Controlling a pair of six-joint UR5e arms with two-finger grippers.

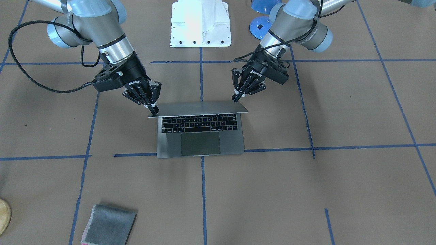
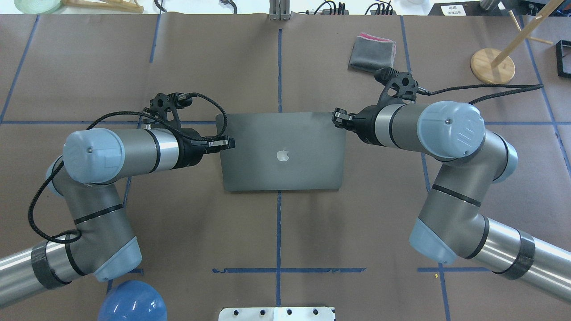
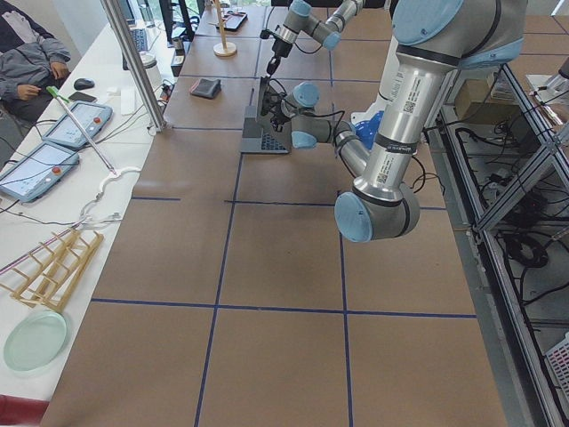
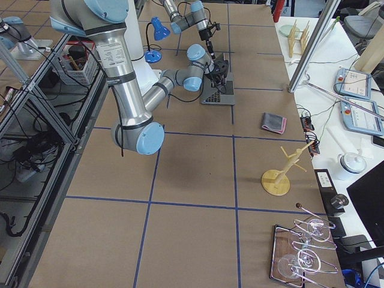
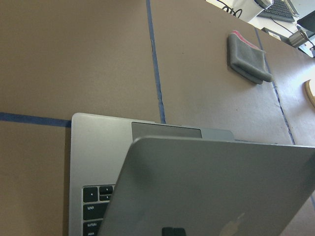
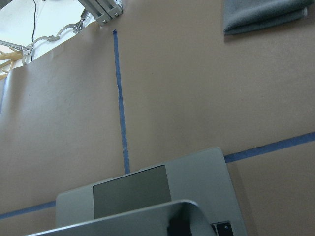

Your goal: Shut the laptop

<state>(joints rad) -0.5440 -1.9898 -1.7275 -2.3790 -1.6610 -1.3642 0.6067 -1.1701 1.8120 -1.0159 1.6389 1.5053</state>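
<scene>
The space-grey laptop (image 1: 201,136) lies mid-table, partly open, with its lid (image 2: 281,151) leaning forward over the black keys, apple logo up. My left gripper (image 2: 227,143) is shut, its tips resting on the lid's back near one upper corner (image 1: 237,97). My right gripper (image 2: 337,118) is shut, its tips on the lid's other upper corner (image 1: 154,109). Neither clasps anything. The left wrist view shows the tilted lid (image 5: 211,187) over the base. The right wrist view shows the trackpad (image 6: 133,189) and the lid's edge.
A folded grey cloth (image 2: 372,52) lies beyond the laptop on the far right side. A wooden stand (image 2: 493,64) is at the far right. A blue lamp (image 2: 131,301) and a white base plate (image 1: 201,23) sit near the robot.
</scene>
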